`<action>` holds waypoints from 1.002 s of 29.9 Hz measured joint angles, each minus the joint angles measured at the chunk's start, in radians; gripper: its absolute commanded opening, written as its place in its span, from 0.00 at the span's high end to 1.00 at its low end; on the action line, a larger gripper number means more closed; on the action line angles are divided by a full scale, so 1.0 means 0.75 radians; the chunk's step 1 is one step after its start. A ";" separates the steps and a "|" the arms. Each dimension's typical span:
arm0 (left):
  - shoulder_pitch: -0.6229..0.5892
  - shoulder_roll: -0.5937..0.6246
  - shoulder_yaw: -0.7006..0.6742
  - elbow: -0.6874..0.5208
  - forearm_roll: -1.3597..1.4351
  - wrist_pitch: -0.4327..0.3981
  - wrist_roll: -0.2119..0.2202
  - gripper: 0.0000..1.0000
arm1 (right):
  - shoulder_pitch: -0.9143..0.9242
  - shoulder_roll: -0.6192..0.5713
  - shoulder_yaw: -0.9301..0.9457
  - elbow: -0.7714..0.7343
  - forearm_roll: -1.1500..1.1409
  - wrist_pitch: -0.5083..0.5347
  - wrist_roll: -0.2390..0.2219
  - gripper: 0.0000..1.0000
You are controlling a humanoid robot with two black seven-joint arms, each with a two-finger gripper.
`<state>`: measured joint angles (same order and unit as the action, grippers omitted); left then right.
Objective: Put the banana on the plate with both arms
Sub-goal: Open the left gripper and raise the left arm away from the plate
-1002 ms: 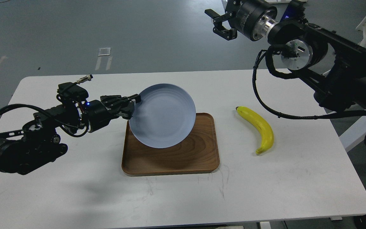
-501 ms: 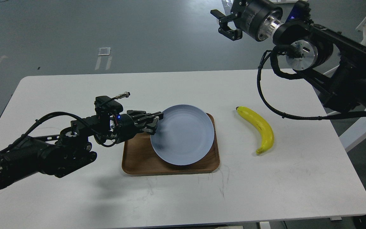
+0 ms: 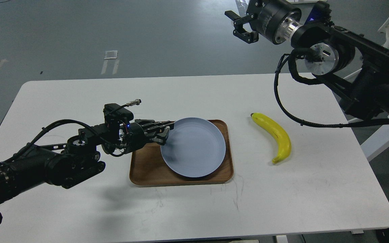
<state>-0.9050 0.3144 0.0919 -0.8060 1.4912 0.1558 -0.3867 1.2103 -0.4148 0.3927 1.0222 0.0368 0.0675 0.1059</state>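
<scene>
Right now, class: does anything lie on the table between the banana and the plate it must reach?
Nothing visible does. Bare white table separates the banana from the plate; only the wooden tray rim under the plate intervenes.

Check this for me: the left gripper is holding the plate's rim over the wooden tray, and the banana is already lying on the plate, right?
Not quite. The head view shows the banana on the white table, right of the wooden tray. The left gripper has let go of the plate rim.
</scene>
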 measured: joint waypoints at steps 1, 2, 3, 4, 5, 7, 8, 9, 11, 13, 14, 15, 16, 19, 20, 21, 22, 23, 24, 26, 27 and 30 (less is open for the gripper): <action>-0.001 0.000 -0.002 -0.003 -0.002 -0.001 -0.001 0.16 | 0.000 -0.003 0.000 0.001 0.000 0.000 0.000 0.00; -0.003 0.000 -0.004 -0.005 -0.003 -0.001 -0.002 0.13 | 0.000 -0.008 0.000 0.001 0.000 0.000 0.000 0.00; -0.004 0.000 -0.007 -0.007 -0.005 -0.001 -0.002 0.10 | 0.000 -0.012 0.000 0.001 0.000 0.000 0.000 0.00; -0.004 0.000 -0.012 -0.010 -0.010 -0.001 -0.004 0.03 | 0.000 -0.015 0.000 0.001 0.000 0.000 0.000 0.00; -0.004 0.000 -0.016 -0.011 -0.018 -0.001 -0.005 0.03 | 0.000 -0.016 0.000 0.002 0.000 0.000 0.000 0.00; -0.015 0.002 -0.025 -0.013 -0.089 -0.001 -0.012 0.03 | 0.000 -0.020 0.000 0.003 0.000 0.000 0.000 0.00; -0.027 0.006 -0.031 -0.016 -0.140 0.001 -0.014 0.02 | -0.001 -0.022 0.000 0.003 0.000 0.000 0.000 0.00; -0.043 0.011 -0.039 -0.021 -0.203 0.003 -0.016 0.02 | -0.001 -0.025 0.000 0.003 0.000 0.000 0.000 0.00; -0.087 0.020 -0.052 -0.039 -0.358 0.004 -0.019 0.02 | -0.002 -0.027 0.000 0.004 0.000 0.000 0.000 0.00; -0.149 0.028 -0.060 -0.050 -0.565 0.003 -0.020 0.02 | -0.004 -0.028 0.000 0.004 0.000 0.001 0.000 0.00; -0.172 0.031 -0.062 -0.054 -0.652 0.002 -0.020 0.02 | -0.006 -0.028 0.000 0.004 0.000 0.002 0.000 0.00; -0.194 0.034 -0.064 -0.061 -0.752 0.001 -0.020 0.02 | -0.012 -0.028 0.000 0.004 0.000 0.006 0.000 0.00; -0.212 0.037 -0.067 -0.069 -0.840 0.000 -0.019 0.02 | -0.018 -0.028 0.000 0.004 0.000 0.009 0.000 0.00; -0.261 0.045 -0.124 -0.092 -1.067 -0.014 -0.010 0.02 | -0.042 -0.028 0.000 0.005 -0.003 0.014 0.008 0.00; -0.275 0.045 -0.163 -0.100 -1.138 -0.027 -0.005 0.02 | -0.052 -0.028 0.000 0.005 -0.004 0.015 0.009 0.00; -0.285 0.043 -0.222 -0.113 -1.228 -0.050 0.010 0.02 | -0.065 -0.028 0.002 0.006 -0.004 0.017 0.011 0.00; -0.287 0.041 -0.280 -0.127 -1.311 -0.073 0.029 0.02 | -0.077 -0.028 0.006 0.008 -0.004 0.018 0.011 0.00; -0.287 0.038 -0.330 -0.141 -1.381 -0.092 0.054 0.02 | -0.087 -0.028 0.012 0.010 -0.004 0.019 0.012 0.00; -0.282 0.037 -0.370 -0.152 -1.437 -0.105 0.087 0.02 | -0.099 -0.031 0.017 0.014 -0.004 0.020 0.012 0.00; -0.248 0.036 -0.451 -0.165 -1.547 -0.123 0.186 0.02 | -0.135 -0.042 0.027 0.031 -0.004 0.022 0.013 0.00; -0.227 0.036 -0.486 -0.168 -1.588 -0.127 0.225 0.02 | -0.153 -0.048 0.032 0.040 -0.004 0.022 0.014 0.00; -0.170 0.043 -0.618 -0.171 -1.702 -0.136 0.309 0.02 | -0.203 -0.061 0.049 0.058 -0.004 0.024 0.014 0.00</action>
<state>-1.0326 0.3466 -0.3718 -0.9344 0.2151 0.0539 -0.1546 1.0579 -0.4603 0.4298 1.0654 0.0338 0.0855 0.1163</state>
